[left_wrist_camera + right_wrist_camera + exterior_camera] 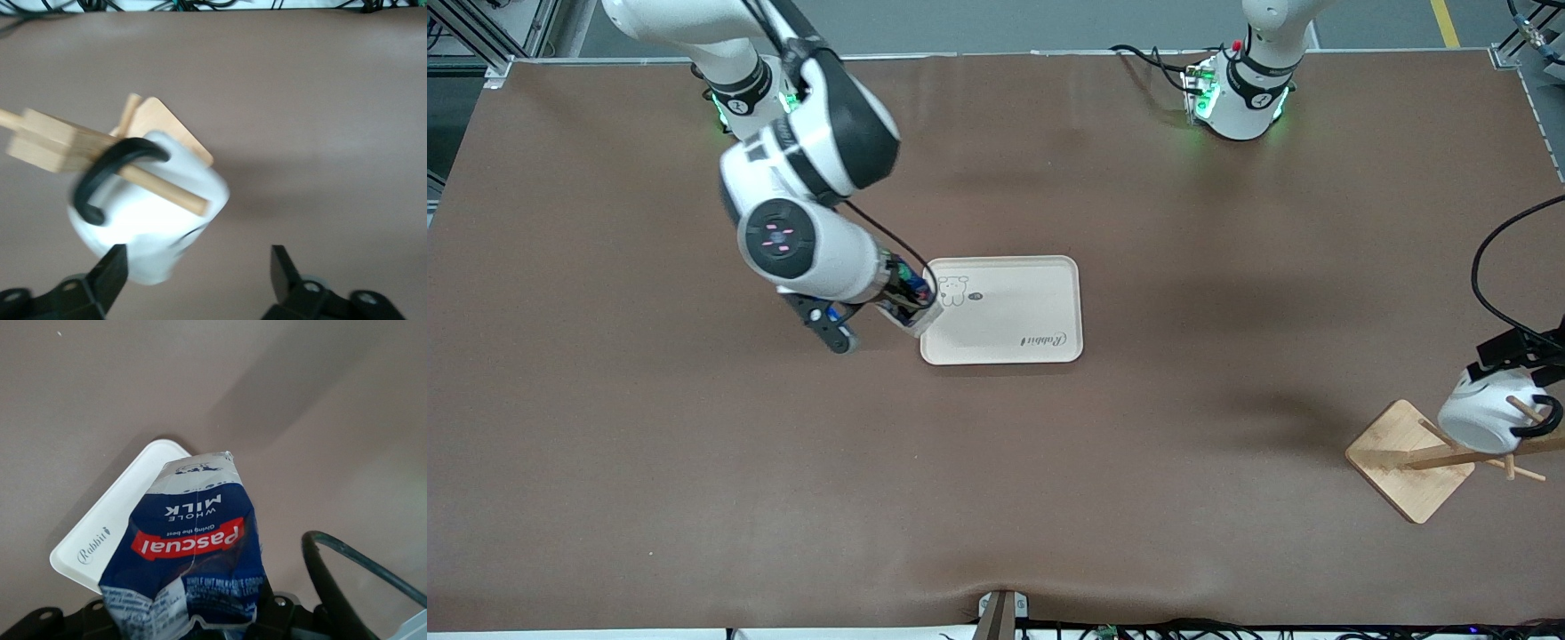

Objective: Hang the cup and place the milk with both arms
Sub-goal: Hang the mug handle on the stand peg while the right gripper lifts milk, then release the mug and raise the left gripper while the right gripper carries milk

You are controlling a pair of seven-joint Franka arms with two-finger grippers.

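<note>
The white cup [1485, 418] hangs by its black handle [1545, 418] on a peg of the wooden rack [1405, 462], near the left arm's end of the table. In the left wrist view the peg [163, 187] passes through the handle of the cup [150, 230]. My left gripper [198, 275] is open just above the cup, with one finger [112, 270] beside it. My right gripper [889, 298] is shut on the dark-blue milk carton [193, 547]. It holds the carton [909, 298] tilted over the edge of the white tray [1014, 320] that faces the right arm's end.
The tray bears a small bear drawing and the word Rabbit, and it also shows in the right wrist view [107, 527]. The rack's square base stands close to the table edge at the left arm's end. A black cable [1489, 258] loops above the left gripper.
</note>
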